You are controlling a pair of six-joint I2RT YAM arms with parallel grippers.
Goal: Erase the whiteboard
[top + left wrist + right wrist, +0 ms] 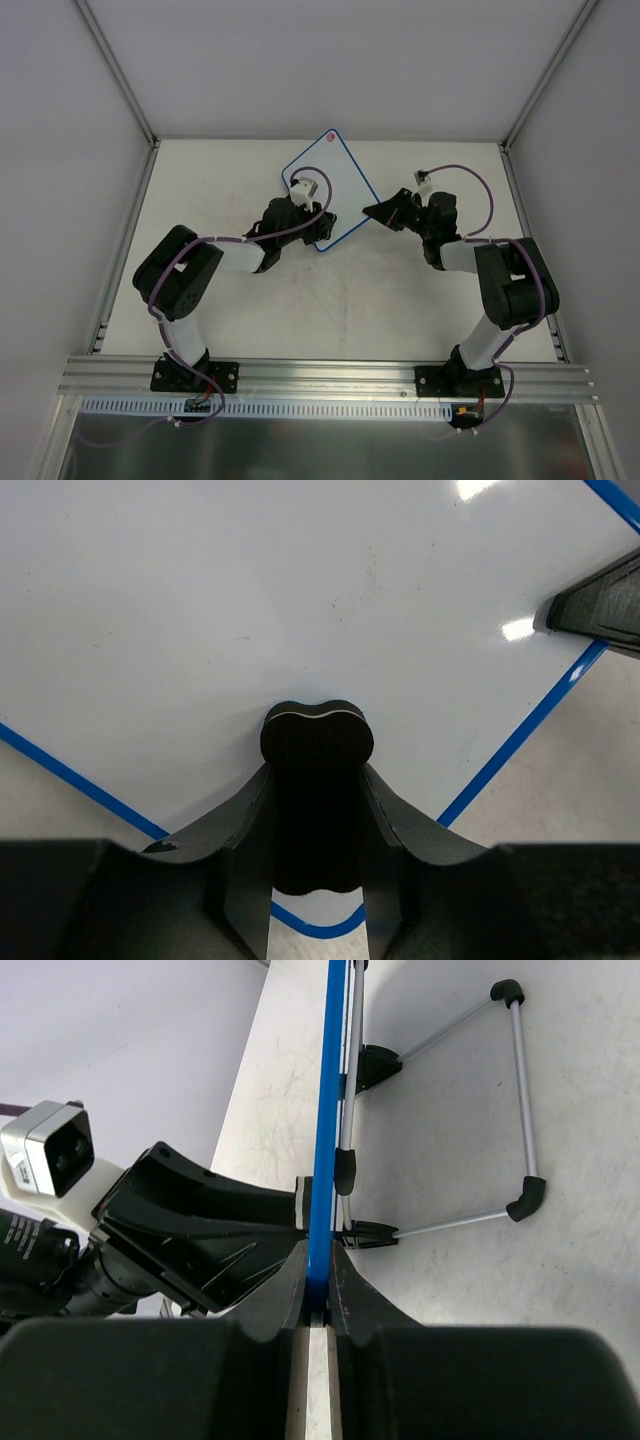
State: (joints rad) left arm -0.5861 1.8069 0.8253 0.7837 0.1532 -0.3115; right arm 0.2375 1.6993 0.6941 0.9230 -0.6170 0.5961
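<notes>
The whiteboard (340, 185), white with a thin blue frame and a pink dot at its far corner, sits turned like a diamond at the table's back middle. My left gripper (300, 207) is over its near-left part, shut on a black bone-shaped eraser (317, 780) whose end rests against the white face (250, 600). The face shows only faint specks. My right gripper (320, 1260) is shut on the board's blue edge (322, 1110), at the board's right side (378, 212) in the top view.
A wire stand (520, 1100) with black end caps folds out from the board's back, over the bare table (450, 1290). White walls and metal posts close in the table (230, 290) on three sides. The right finger (600, 605) shows at the board's edge.
</notes>
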